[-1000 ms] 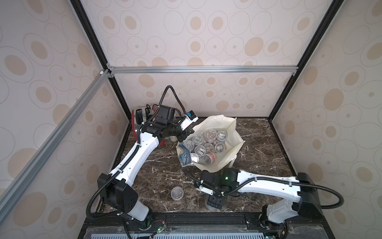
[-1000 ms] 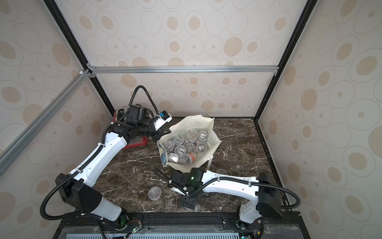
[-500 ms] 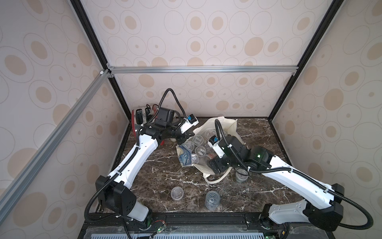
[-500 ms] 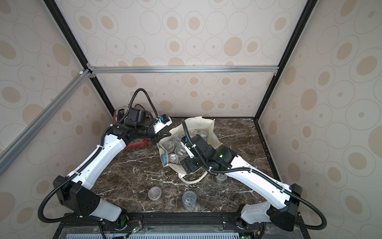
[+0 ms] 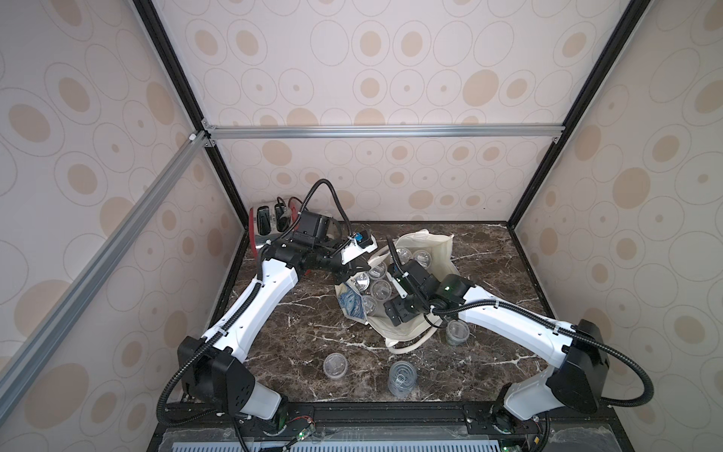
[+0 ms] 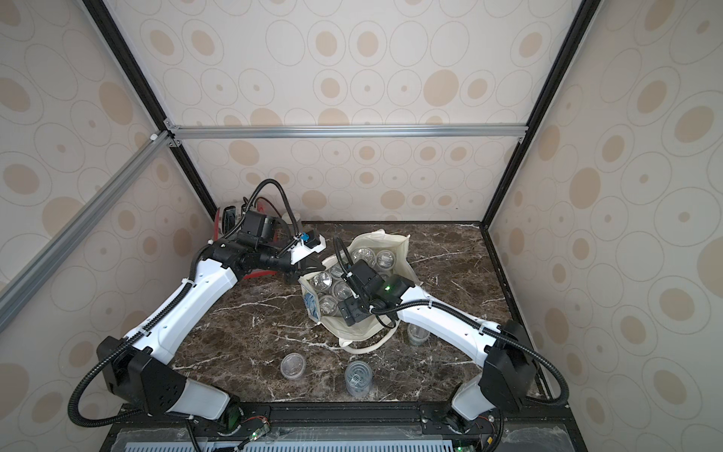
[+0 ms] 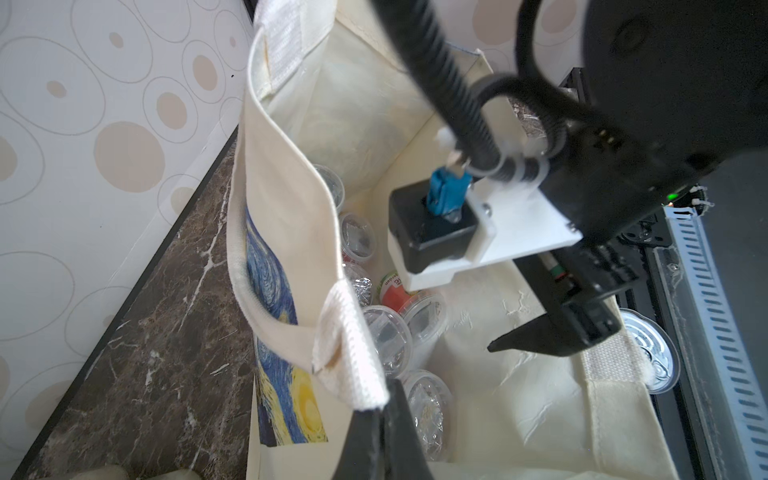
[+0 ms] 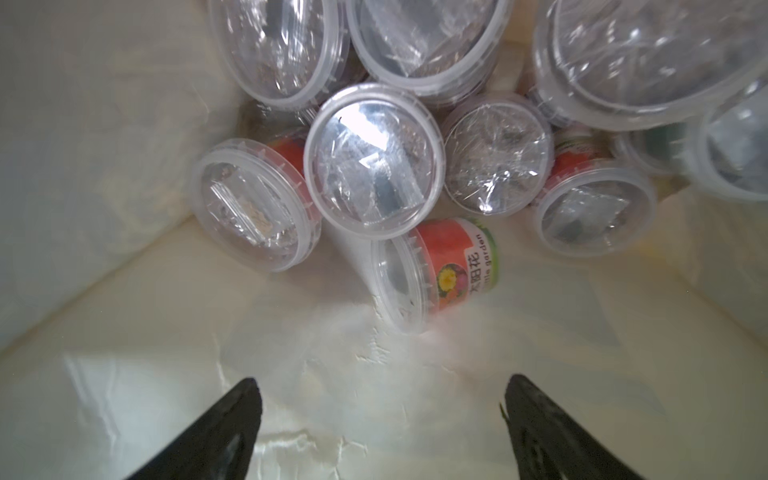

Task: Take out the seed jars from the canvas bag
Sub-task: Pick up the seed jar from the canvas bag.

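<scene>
The cream canvas bag (image 5: 438, 250) (image 6: 395, 244) stands open at the middle back of the table, with several clear-lidded seed jars (image 5: 381, 289) (image 6: 342, 289) packed inside. My left gripper (image 5: 354, 270) (image 7: 382, 415) is shut on the bag's white webbing handle (image 7: 353, 353) at the near-left rim and holds the mouth open. My right gripper (image 5: 395, 313) (image 8: 380, 390) hangs open inside the bag, with nothing between its fingers. Just beyond it a red-labelled jar (image 8: 453, 262) lies on its side among upright jars (image 8: 374, 162). Three jars stand outside on the table (image 5: 335, 366) (image 5: 401, 379) (image 5: 457, 332).
A red and silver toaster (image 5: 266, 223) sits in the back left corner behind my left arm. The bag's loose loop handle (image 5: 410, 344) trails on the marble towards the front. Black frame posts and patterned walls close in the table on three sides.
My right arm has swung from the table's front, leaving a jar there, back over the bag and down into its mouth, jaws widening. My left gripper has kept its hold on the handle.
</scene>
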